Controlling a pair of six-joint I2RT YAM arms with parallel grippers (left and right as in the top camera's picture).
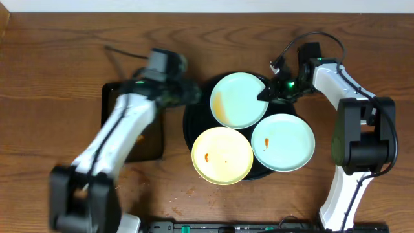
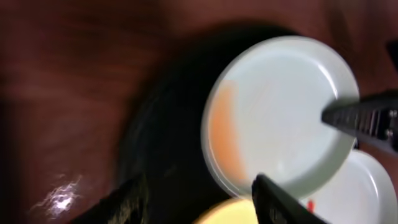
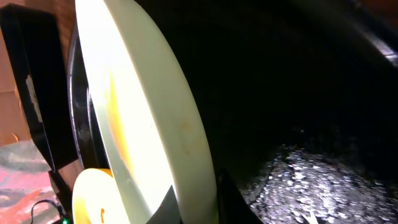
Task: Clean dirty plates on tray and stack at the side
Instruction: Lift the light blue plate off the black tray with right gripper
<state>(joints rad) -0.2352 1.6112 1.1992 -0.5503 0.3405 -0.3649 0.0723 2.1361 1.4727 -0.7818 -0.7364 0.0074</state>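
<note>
The round black tray holds three plates. The back mint-blue plate has an orange smear on its left side. The yellow plate and the second mint-blue plate each bear small orange-red spots. My right gripper is shut on the back plate's right rim. The right wrist view shows that rim pinched between the fingers. My left gripper is open and empty over the tray's left edge. In the left wrist view its fingers spread below the smeared plate.
A smaller rectangular black tray lies left of the round tray, partly under my left arm. Small crumbs dot the wooden table near the front. A cable lies at the back left.
</note>
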